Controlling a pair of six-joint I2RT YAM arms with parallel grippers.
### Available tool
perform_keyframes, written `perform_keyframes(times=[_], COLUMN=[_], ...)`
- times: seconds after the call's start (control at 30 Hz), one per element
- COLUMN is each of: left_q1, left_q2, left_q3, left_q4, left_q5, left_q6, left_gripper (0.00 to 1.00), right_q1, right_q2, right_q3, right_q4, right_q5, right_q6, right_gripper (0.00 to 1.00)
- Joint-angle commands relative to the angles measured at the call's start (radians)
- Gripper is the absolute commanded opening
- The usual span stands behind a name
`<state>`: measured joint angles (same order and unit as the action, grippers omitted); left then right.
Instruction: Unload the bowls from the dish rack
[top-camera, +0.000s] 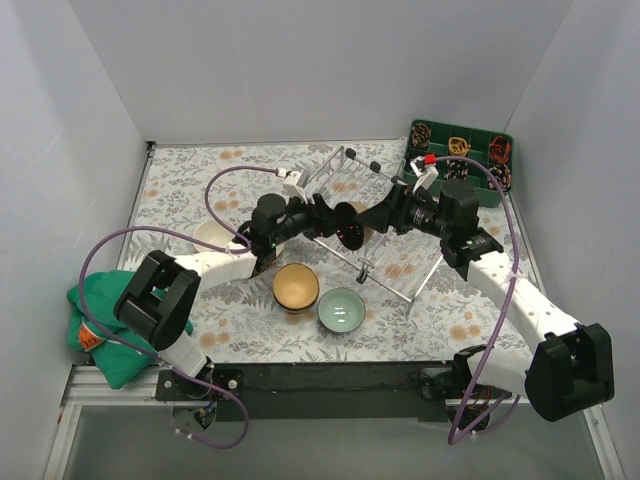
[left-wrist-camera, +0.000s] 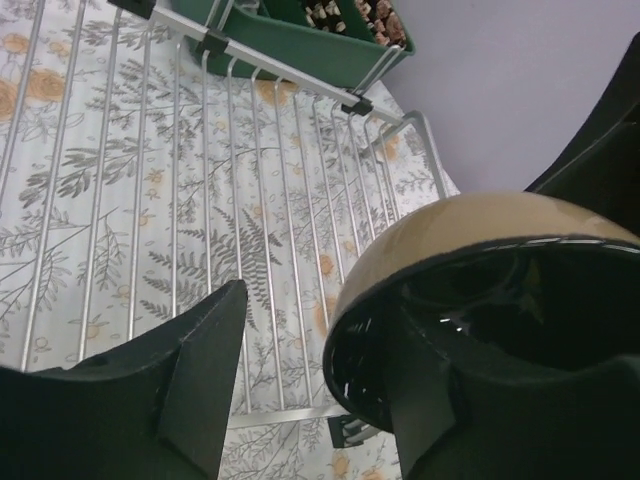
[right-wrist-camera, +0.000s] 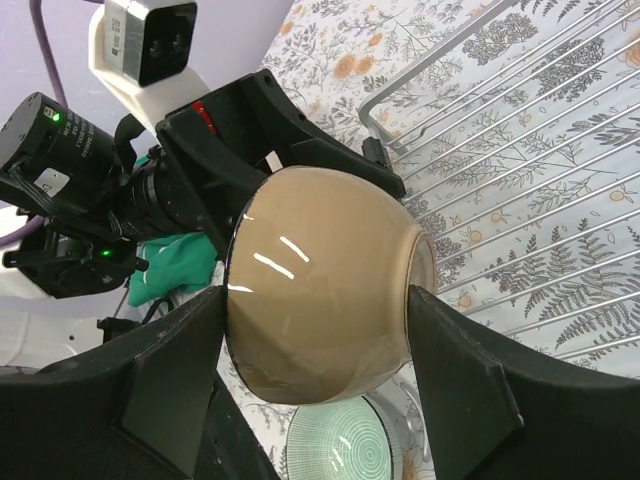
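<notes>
Two grippers are meeting at one bowl above the rack (top-camera: 400, 265). The right gripper (right-wrist-camera: 315, 335) is clamping a tan bowl (right-wrist-camera: 320, 250) between its fingers, one pressing near the rim, the other beside the foot; the bowl is lying on its side in the air over the rack wires, its dark inside facing the left gripper (left-wrist-camera: 315, 310). The left gripper is standing partly open and straddling the bowl's rim; one finger is reaching inside, the other is sitting outside with a gap showing to the wall (no grip visible). On the table (top-camera: 180, 190), off the rack and nearer the arm bases, an amber bowl (top-camera: 296, 286) and a green bowl (top-camera: 342, 310) are sitting upright just beside each other; a cream bowl (top-camera: 213, 236) is sitting partly hidden under the left arm.
</notes>
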<state>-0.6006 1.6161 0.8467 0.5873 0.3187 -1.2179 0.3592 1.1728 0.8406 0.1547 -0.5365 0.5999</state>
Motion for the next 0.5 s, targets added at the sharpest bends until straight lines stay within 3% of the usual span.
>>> perform_keyframes(times=[0.0,0.1,0.27,0.4,0.47], left_q1=[-0.008,-0.01,-0.011,-0.011,-0.011], left_q2=[-0.022,-0.042,-0.094,-0.153,-0.182], left_q3=[0.015,0.009,-0.009,-0.02,-0.02], left_q4=[0.057,0.045,0.022,-0.064,-0.115], left_q5=[0.011,0.002,-0.026,-0.081,-0.125], left_q6=[-0.035,-0.038,-0.029,-0.002,0.018], left_gripper=[0.37,0.19,0.01,0.0,0.0], right_q1=[-0.006,-0.006,-0.008,-0.009,-0.009], right_q2=[-0.055,-0.062,-0.078,-0.099,-0.117], right_q3=[-0.006,-0.015,-0.031,-0.046,-0.06], right_q4=[0.157,0.164,0.166,0.164,0.16], right_q5=[-0.045,-0.048,-0.057,-0.062,-0.069], right_q6=[0.041,0.044,0.044,0.028,0.012], right_gripper=[0.27,0.28,0.37,0.69,0.75])
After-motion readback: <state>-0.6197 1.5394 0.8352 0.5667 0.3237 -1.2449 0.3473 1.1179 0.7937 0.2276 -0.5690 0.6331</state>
